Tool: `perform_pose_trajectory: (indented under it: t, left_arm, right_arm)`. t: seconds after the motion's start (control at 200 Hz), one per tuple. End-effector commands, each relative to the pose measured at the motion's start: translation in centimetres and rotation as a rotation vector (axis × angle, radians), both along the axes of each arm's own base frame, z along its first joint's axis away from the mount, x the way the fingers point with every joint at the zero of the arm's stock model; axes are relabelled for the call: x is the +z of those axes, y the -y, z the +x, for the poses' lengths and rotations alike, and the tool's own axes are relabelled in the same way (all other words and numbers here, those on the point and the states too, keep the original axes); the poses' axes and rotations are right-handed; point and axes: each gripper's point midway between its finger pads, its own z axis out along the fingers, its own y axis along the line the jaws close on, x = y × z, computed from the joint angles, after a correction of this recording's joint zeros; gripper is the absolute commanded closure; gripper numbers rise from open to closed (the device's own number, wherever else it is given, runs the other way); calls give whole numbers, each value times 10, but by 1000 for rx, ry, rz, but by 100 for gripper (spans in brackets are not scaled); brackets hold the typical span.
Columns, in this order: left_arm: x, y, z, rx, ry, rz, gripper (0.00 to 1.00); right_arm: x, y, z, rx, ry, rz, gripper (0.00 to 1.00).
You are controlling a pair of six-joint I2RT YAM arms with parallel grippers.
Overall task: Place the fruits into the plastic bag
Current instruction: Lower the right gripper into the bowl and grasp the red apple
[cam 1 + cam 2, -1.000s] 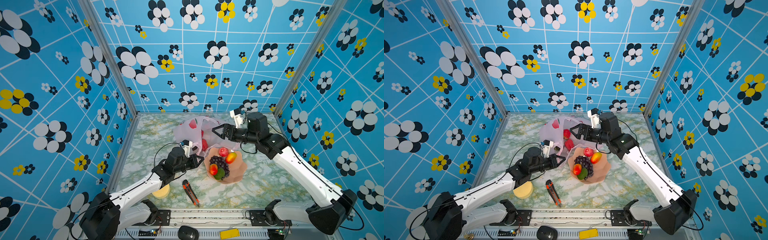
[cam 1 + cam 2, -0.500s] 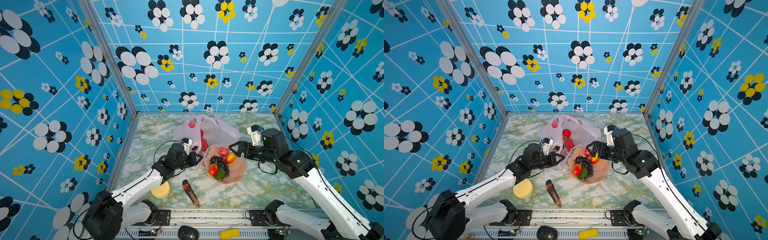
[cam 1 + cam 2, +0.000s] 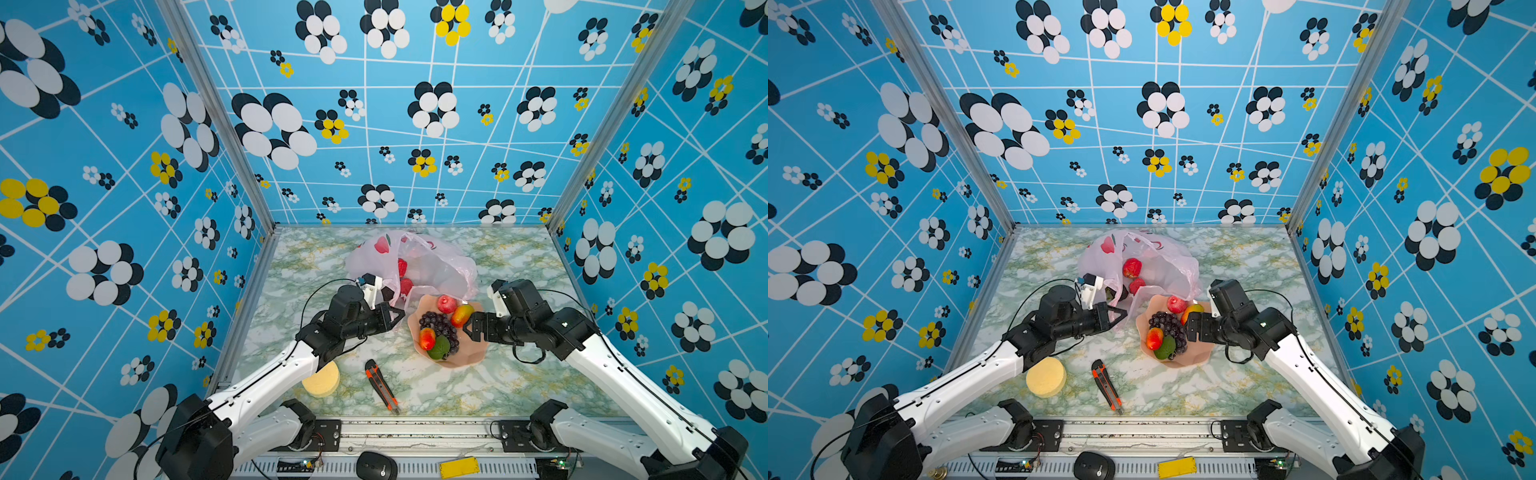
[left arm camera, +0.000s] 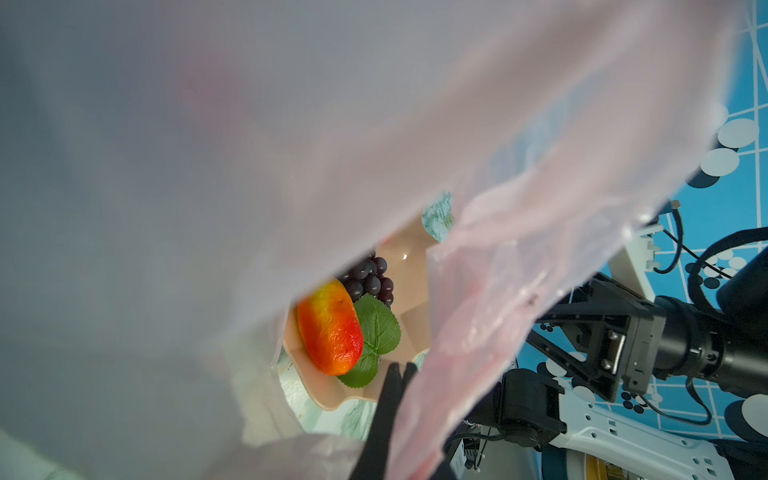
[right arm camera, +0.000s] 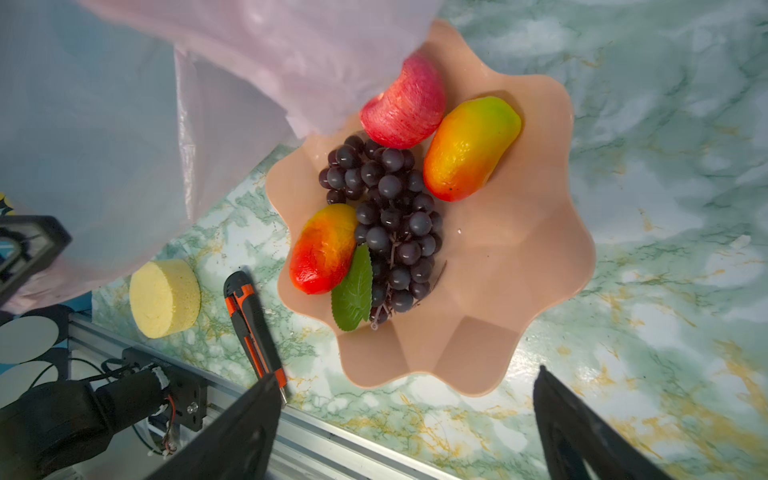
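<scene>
The plastic bag [image 3: 436, 266] [image 3: 1158, 257] lies crumpled at the back middle, with two red fruits [image 3: 402, 267] showing inside it. Beside it stands a salmon bowl [image 3: 471, 353] holding a red fruit [image 5: 405, 106], two yellow-red mangoes [image 5: 469, 149] [image 5: 324, 249], dark grapes [image 5: 390, 216] and a green one [image 3: 439, 348]. My left gripper [image 3: 400, 315] is shut on the bag's near edge; its film [image 4: 332, 124] drapes over that wrist camera. My right gripper [image 5: 405, 374] [image 3: 471, 328] hovers open over the bowl's right side, holding nothing.
A pale yellow sponge disc [image 3: 321, 379] and an orange-black utility knife [image 3: 382, 386] lie near the front edge, left of the bowl. A metal rail [image 5: 332, 440] runs along the table's front. Patterned blue walls enclose the marble table [image 3: 519, 257] on three sides.
My right arm has swung from above the bag's mouth to the right and down, and now stands open at the bowl. The left gripper has stayed shut at the bag's edge.
</scene>
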Motion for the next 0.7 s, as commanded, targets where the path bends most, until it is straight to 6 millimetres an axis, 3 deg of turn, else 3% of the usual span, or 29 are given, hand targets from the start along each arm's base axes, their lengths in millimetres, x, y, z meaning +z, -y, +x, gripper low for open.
perform_pose_trajectory:
  t: [0.0, 0.155, 0.36, 0.695]
  left_arm:
    - [7, 1, 0, 8, 15, 7, 100]
    - [11, 4, 4, 9, 24, 15, 100]
    - [19, 5, 10, 7, 51, 45, 100]
    - [22, 9, 15, 14, 50, 22, 100]
  right_arm:
    - [1, -18, 21, -13, 63, 84, 5]
    - [-4, -32, 49, 26, 94, 42, 7]
    - [-15, -40, 86, 121, 64, -146, 8]
    - [-41, -40, 116, 210, 11, -337, 7]
